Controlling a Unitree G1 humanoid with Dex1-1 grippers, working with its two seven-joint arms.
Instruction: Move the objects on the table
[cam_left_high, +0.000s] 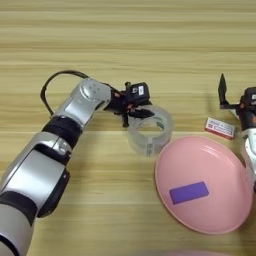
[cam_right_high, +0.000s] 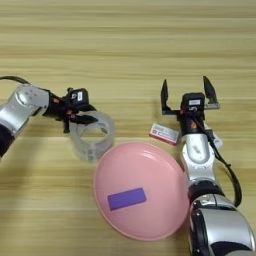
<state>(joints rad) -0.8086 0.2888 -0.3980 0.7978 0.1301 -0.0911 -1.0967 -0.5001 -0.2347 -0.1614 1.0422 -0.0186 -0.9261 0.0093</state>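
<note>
A: Now, left eye view: left gripper (cam_left_high: 136, 113) is at the tape roll (cam_left_high: 150, 128), one finger inside the ring, clamped on its near wall. Lift straight so it doesn't slip.

B: Right eye view: right gripper (cam_right_high: 189, 98) is spread, empty, above the white-and-red box (cam_right_high: 164, 133). Pink plate (cam_right_high: 165, 220) holds only a purple card (cam_right_high: 127, 198).

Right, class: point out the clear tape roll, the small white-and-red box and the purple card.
clear tape roll (cam_left_high: 161, 131), left eye view, right wall.
white-and-red box (cam_right_high: 164, 133), right eye view, top face.
purple card (cam_right_high: 127, 198), right eye view, centre.
</note>
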